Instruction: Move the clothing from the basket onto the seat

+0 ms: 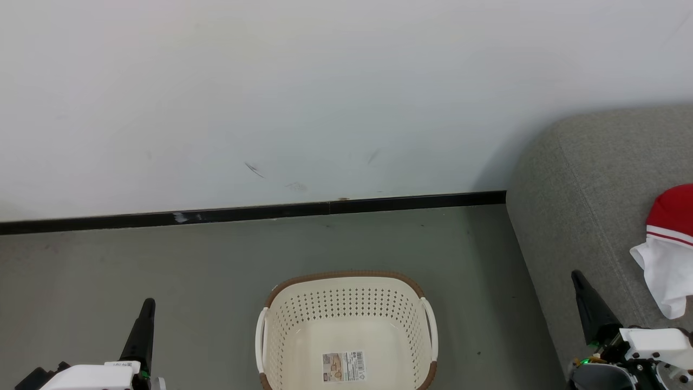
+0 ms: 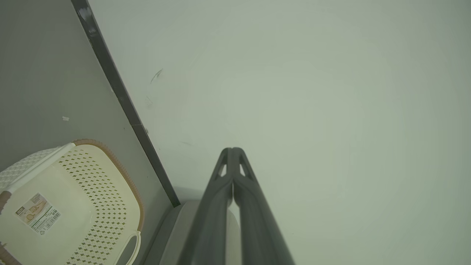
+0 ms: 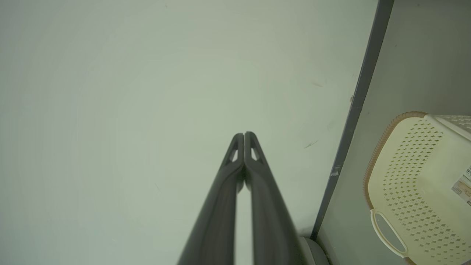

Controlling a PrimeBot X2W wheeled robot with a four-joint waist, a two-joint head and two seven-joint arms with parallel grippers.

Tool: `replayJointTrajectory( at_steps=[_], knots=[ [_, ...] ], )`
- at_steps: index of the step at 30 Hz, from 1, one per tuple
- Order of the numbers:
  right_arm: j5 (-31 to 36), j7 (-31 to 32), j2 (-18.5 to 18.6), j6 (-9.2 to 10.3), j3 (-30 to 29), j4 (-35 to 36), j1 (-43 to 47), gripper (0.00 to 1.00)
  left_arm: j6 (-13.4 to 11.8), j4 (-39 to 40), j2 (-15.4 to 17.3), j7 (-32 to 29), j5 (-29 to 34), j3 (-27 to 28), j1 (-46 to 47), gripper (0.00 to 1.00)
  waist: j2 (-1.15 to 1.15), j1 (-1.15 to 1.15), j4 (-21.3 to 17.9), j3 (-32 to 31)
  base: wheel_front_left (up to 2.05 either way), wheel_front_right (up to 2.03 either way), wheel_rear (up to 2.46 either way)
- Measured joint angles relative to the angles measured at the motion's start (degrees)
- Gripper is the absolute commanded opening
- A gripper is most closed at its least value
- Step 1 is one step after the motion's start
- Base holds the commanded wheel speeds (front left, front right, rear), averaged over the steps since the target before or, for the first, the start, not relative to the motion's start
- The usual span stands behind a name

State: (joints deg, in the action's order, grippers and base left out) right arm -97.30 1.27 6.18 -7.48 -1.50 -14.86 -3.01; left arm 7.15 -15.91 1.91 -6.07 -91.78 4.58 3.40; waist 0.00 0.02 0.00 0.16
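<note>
Clothing [image 1: 668,254] lies on seat [image 1: 584,179], right of basket [image 1: 346,303]. Left hand [image 1: 148,303] and right hand [image 1: 577,277] flank basket, both fully closed, neither touching basket.

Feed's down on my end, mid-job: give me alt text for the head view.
The basket sits on the grey floor at bottom centre, nothing showing inside but a sticker. Red-and-white clothing lies on the sofa at the right edge. The left gripper and right gripper sit low at the corners, jaws shut.
</note>
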Motion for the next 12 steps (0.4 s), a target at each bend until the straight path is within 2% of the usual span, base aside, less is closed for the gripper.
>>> replayJointTrajectory(
  at_steps=[12],
  knots=[
    [0.0,0.1,0.0,0.0,-0.1,0.0,0.0,0.0,0.0,0.0,0.0,0.0,0.0,0.0,0.0,0.0,0.0,0.0,0.0,0.0,0.0,0.0,0.0]
  ],
)
